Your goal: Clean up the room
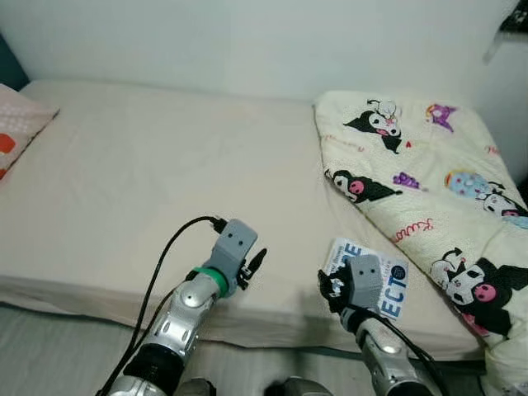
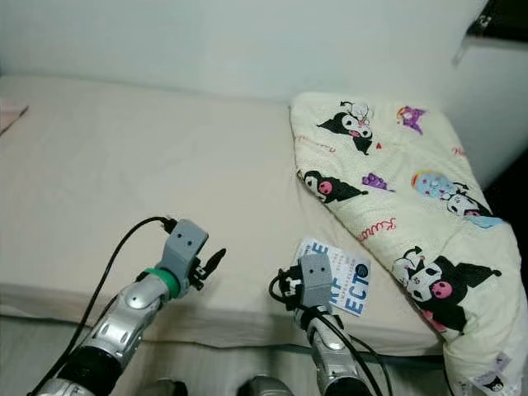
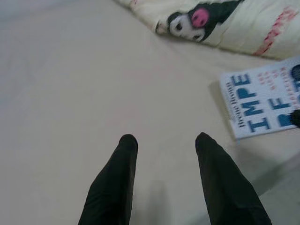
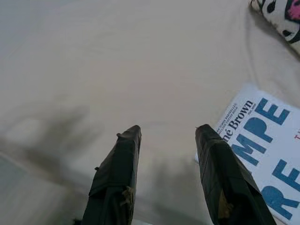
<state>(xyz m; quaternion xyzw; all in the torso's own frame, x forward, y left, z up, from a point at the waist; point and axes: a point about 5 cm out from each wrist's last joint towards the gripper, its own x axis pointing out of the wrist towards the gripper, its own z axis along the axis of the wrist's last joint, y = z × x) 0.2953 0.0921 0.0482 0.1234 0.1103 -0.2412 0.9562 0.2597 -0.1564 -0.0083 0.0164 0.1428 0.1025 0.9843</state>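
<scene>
One thin book (image 1: 375,276) is lying flat near the bed's (image 1: 148,181) front edge, just beside the cartoon-print blanket (image 1: 429,181).

Both grippers are hovering with fingers spread and empty, the right gripper (image 4: 166,140) beside the book's corner, the left gripper (image 3: 164,140) further off. Judging by its look, the book is light, stiff and slick-covered; pinching an edge at the corner is looking best.

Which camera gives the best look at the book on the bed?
The left wrist view: the book lies unobstructed, cover lettering readable. The right wrist view shows much of its cover beside the right tool. In both eye views the right arm partly covers it.
</scene>
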